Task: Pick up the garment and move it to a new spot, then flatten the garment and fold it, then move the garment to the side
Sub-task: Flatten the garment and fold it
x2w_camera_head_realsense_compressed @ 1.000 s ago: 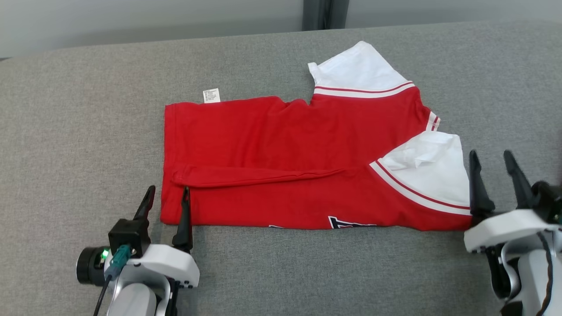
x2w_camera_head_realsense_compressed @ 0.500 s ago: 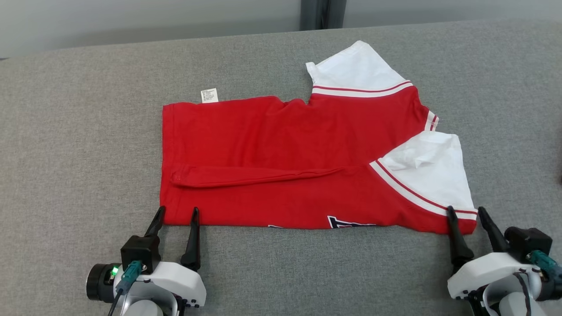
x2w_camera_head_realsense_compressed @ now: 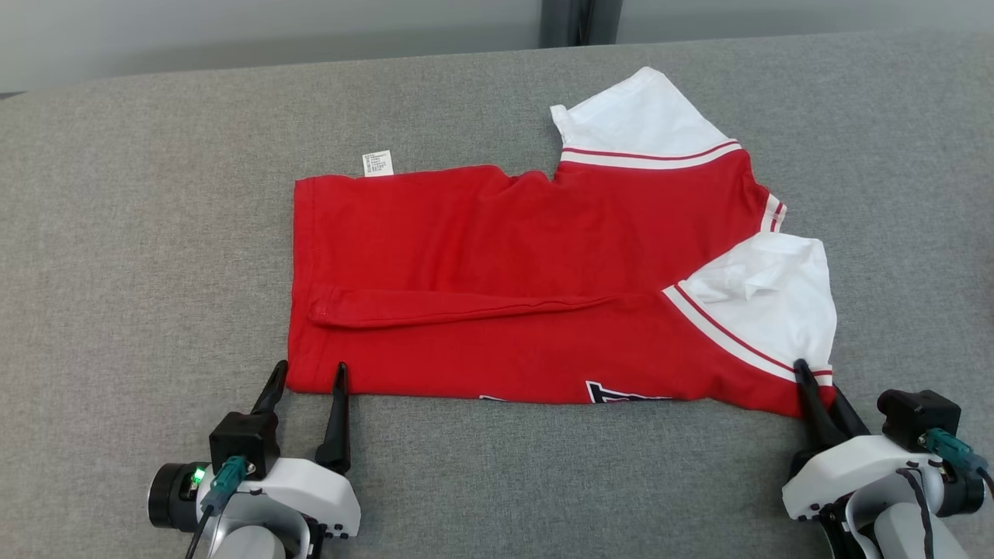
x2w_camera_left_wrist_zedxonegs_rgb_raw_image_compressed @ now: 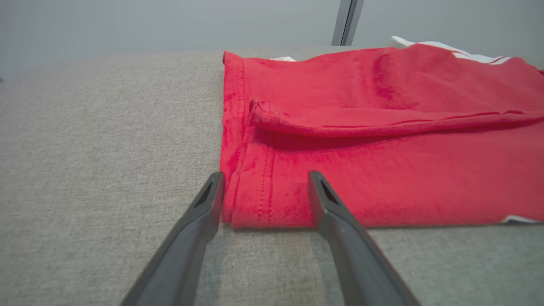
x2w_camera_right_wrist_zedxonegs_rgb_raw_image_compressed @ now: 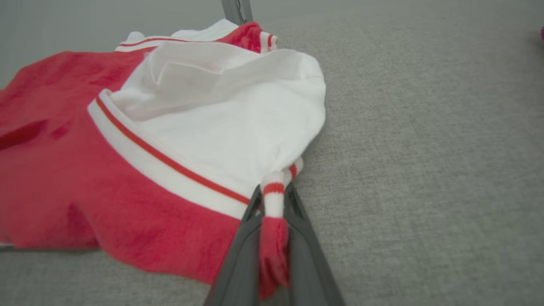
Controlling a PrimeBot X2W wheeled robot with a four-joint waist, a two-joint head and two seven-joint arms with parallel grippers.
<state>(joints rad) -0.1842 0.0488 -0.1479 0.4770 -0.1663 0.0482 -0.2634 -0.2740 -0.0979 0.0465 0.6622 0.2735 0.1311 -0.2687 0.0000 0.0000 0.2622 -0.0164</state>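
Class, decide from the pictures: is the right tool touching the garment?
Touching. The right wrist view shows the right tool closed on the garment, its striped corner pinched between the two fingers.

The right claw [x2w_camera_right_wrist_zedxonegs_rgb_raw_image_compressed: 274,192] pinches a striped corner of the garment [x2w_camera_right_wrist_zedxonegs_rgb_raw_image_compressed: 191,136], which lies on grey fabric [x2w_camera_right_wrist_zedxonegs_rgb_raw_image_compressed: 425,148].
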